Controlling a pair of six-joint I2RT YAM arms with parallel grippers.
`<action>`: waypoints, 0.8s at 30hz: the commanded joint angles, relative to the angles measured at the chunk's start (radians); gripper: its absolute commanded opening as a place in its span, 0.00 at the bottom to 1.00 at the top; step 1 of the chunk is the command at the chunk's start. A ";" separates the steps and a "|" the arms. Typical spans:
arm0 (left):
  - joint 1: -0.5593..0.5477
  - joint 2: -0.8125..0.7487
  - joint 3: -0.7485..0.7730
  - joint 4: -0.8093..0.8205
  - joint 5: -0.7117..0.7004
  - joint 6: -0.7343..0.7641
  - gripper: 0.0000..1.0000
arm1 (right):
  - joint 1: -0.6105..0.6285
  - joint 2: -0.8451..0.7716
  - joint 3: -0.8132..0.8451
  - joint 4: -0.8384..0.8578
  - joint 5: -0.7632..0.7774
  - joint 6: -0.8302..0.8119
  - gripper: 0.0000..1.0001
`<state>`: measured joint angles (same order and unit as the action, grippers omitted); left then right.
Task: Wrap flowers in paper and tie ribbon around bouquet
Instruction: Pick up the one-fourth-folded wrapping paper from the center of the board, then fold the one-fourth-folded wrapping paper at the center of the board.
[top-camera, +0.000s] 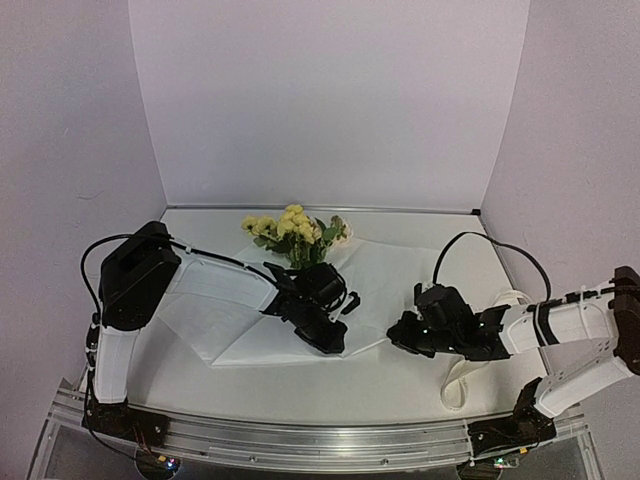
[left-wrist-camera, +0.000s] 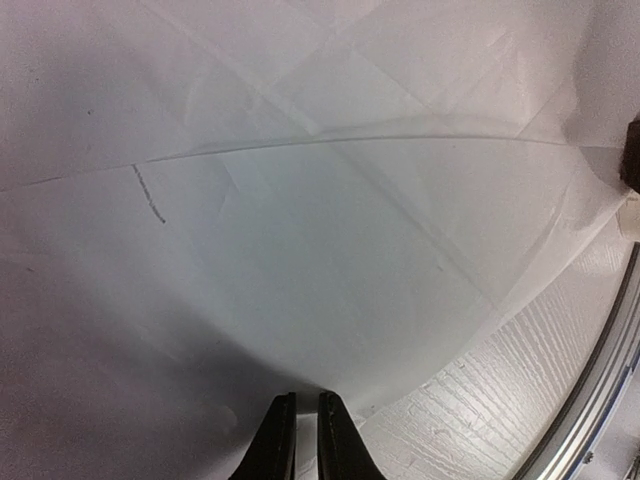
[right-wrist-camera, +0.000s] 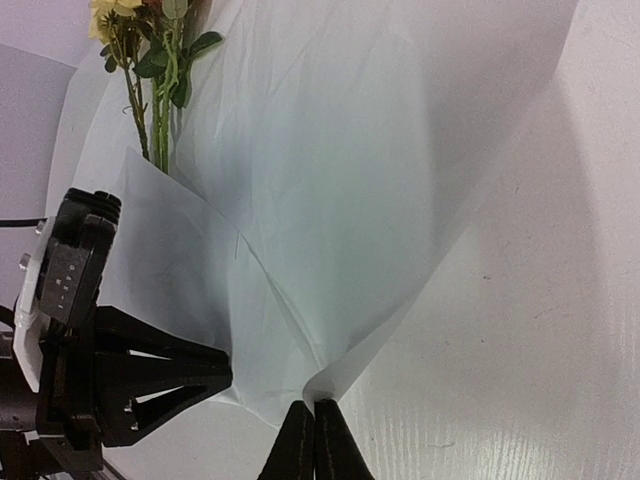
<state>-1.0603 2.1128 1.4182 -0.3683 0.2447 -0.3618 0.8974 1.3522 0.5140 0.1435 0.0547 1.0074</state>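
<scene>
The flowers lie at the back of the table, yellow blooms pointing away. In the right wrist view the flowers show green stems running under a folded flap of the paper. The white paper spreads across the table's middle. At its near edge, my left gripper is shut on the paper, its tips nearly together with the sheet rising from them. My right gripper is shut on the paper's near corner, which curls up there. The cream ribbon lies under my right arm.
The white wood-grain table shows to the right of the sheet. A metal rail runs along the near edge. White walls close off the back and both sides. My left gripper's black body sits close to my right fingers.
</scene>
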 joint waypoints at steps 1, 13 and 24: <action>-0.019 -0.016 0.027 -0.028 -0.054 0.052 0.10 | -0.002 -0.043 0.021 -0.067 0.002 -0.055 0.00; -0.081 -0.047 0.008 0.011 -0.090 0.157 0.10 | -0.002 -0.068 0.071 -0.168 -0.017 -0.092 0.00; -0.090 -0.049 -0.023 0.029 -0.120 0.183 0.09 | -0.002 -0.094 0.091 -0.226 -0.015 -0.130 0.00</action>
<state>-1.1465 2.1086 1.4113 -0.3552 0.1463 -0.2066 0.8974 1.2977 0.5627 -0.0375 0.0322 0.9165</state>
